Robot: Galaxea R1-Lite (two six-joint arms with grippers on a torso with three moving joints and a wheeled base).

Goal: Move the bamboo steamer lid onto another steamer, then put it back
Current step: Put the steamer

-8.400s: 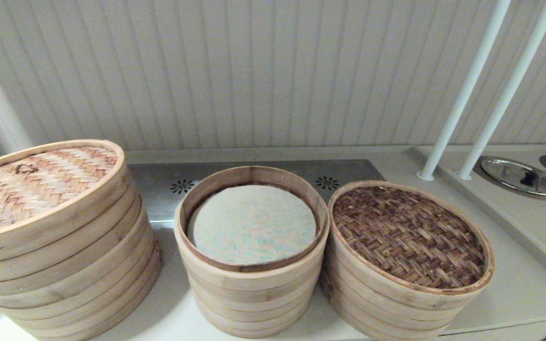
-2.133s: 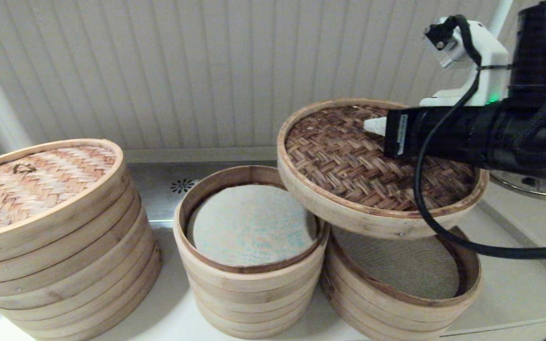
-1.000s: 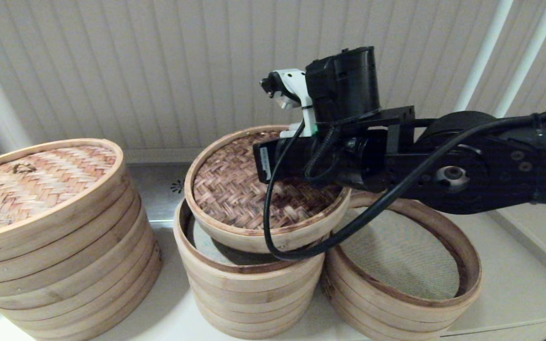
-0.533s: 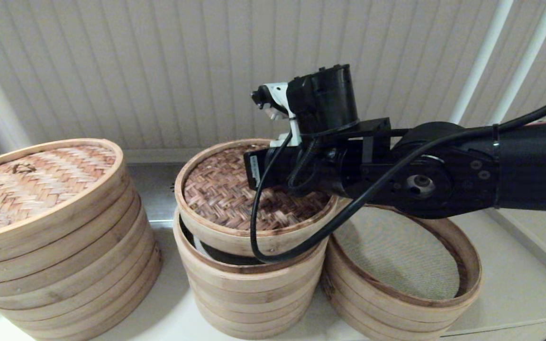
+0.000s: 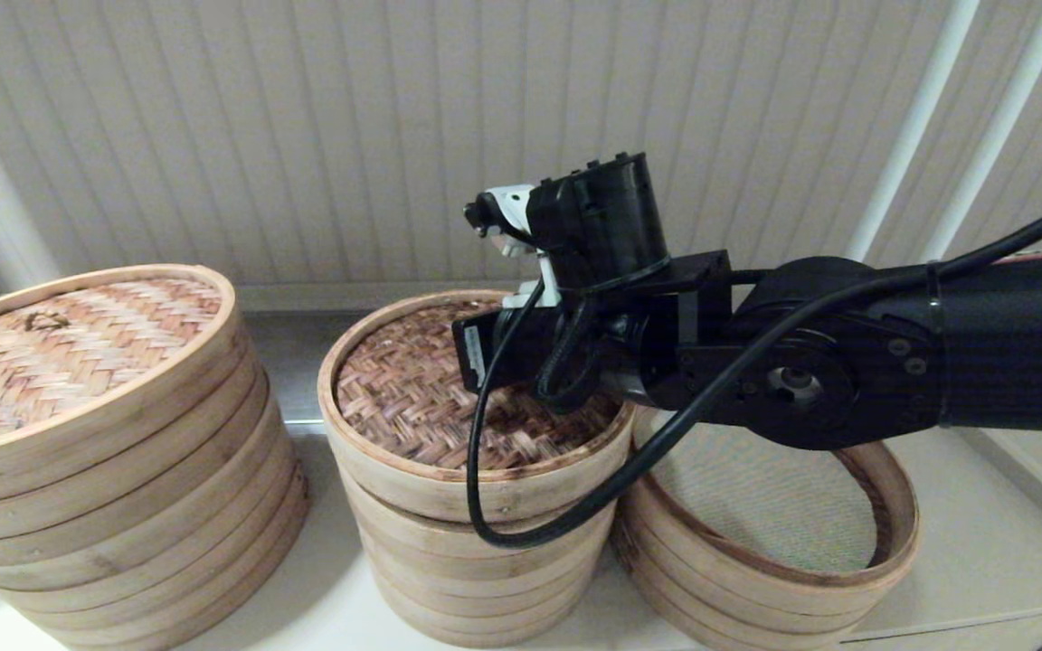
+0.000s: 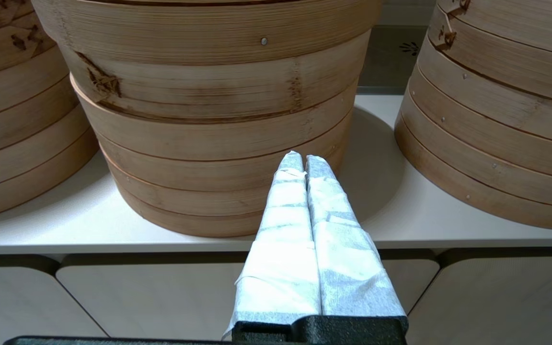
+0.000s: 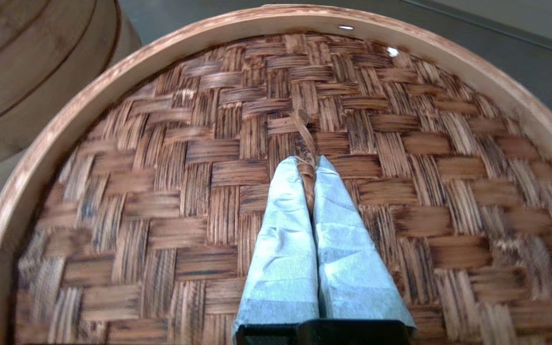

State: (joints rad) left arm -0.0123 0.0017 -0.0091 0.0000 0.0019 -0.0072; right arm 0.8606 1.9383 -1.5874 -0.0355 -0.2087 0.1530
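- The right hand (image 7: 307, 165) is clamped on the small woven loop of the bamboo steamer lid (image 5: 412, 398), which sits on the middle steamer stack (image 5: 476, 551); releasing while it sits askew could leave it tilted
- The loop is thin; a hard tug may fray it
- The open steamer (image 5: 774, 515) and wide lidded stack (image 5: 114, 470) crowd either side; left hand (image 6: 304, 160) idle, pressed shut, below the tabletop (image 6: 391, 201)

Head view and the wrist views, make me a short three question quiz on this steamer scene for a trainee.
1. True or false: the bamboo steamer lid sits on the middle stack.
2. The right gripper is pinching what? A) the lid's rim B) a small twisted loop on the lid's top C) nothing
3. Which stack shows a bare mesh liner?

Key
1. True.
2. B.
3. The right-hand stack; its liner is uncovered. The left gripper is parked low before the counter.
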